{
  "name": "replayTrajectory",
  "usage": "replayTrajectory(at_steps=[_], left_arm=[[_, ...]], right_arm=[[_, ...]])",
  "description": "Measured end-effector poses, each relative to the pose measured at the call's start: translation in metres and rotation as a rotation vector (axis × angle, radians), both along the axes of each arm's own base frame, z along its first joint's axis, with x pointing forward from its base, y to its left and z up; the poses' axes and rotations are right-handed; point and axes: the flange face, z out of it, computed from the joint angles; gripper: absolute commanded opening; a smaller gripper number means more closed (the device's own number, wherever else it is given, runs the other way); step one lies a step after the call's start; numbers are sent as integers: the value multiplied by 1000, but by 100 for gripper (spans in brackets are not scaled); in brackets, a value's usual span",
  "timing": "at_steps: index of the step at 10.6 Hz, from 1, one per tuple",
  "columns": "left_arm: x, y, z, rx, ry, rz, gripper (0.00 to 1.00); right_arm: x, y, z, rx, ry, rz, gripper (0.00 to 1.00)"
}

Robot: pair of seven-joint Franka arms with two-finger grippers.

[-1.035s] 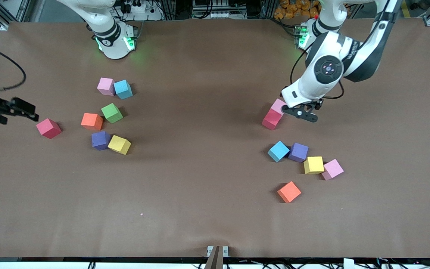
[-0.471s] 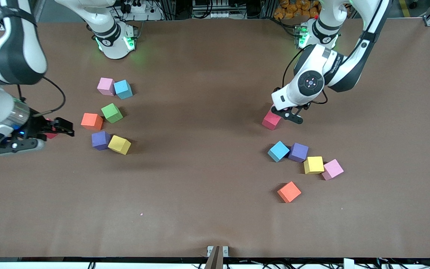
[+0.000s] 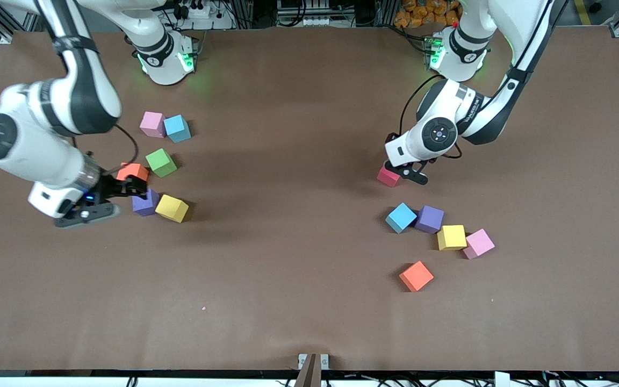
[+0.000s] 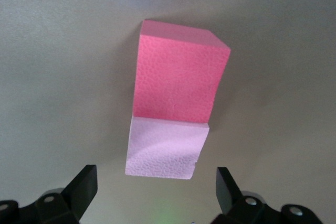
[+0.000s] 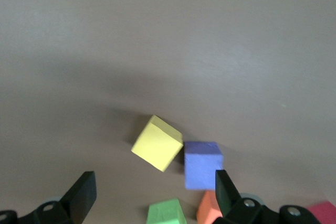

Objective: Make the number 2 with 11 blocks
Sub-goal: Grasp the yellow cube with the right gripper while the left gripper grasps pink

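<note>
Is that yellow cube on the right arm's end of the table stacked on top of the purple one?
No, the yellow cube sits on the table beside the purple cube.

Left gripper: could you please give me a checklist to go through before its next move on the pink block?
1. Left gripper open: ok.
2. Pink block lies between the two fingers in the left wrist view: ok.
3. Pink block free of neighbours: not ok, one side touches the red block.
4. Fingers low enough to close on it: not ok, still too high.
5. Right gripper away from this spot: ok, open over the orange block.
</note>
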Motion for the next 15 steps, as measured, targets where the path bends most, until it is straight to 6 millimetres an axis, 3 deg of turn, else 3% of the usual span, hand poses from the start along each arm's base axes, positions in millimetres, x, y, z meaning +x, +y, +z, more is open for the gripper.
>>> replayTrajectory(at_steps=[2, 4, 5, 8, 9, 12, 13, 15], left_arm=[[0, -4, -9, -10, -6, 11, 100], [-2, -7, -20, -15, 4, 14, 100], [-4, -10, -24, -14, 8, 15, 100], [-7, -11, -33, 19, 6, 0, 97], [-8, -10, -37, 39, 2, -5, 92], [-11, -10, -47, 55, 12, -4, 54], [-10, -10, -46, 58, 10, 5, 46], [-11, -15, -44, 69, 1, 31, 44]], right_arm=[[-1, 18, -30, 2, 4, 116, 100], [-5, 28, -42, 5, 8, 252, 100], [-9, 30, -50, 6, -5, 313, 100], [-32, 24, -101, 1, -81, 587, 100], [-41, 20, -116, 1, -70, 645, 100], [-61, 14, -143, 10, -15, 716, 100], [-61, 17, -150, 12, -13, 754, 100], [-56, 18, -160, 16, -15, 819, 100]])
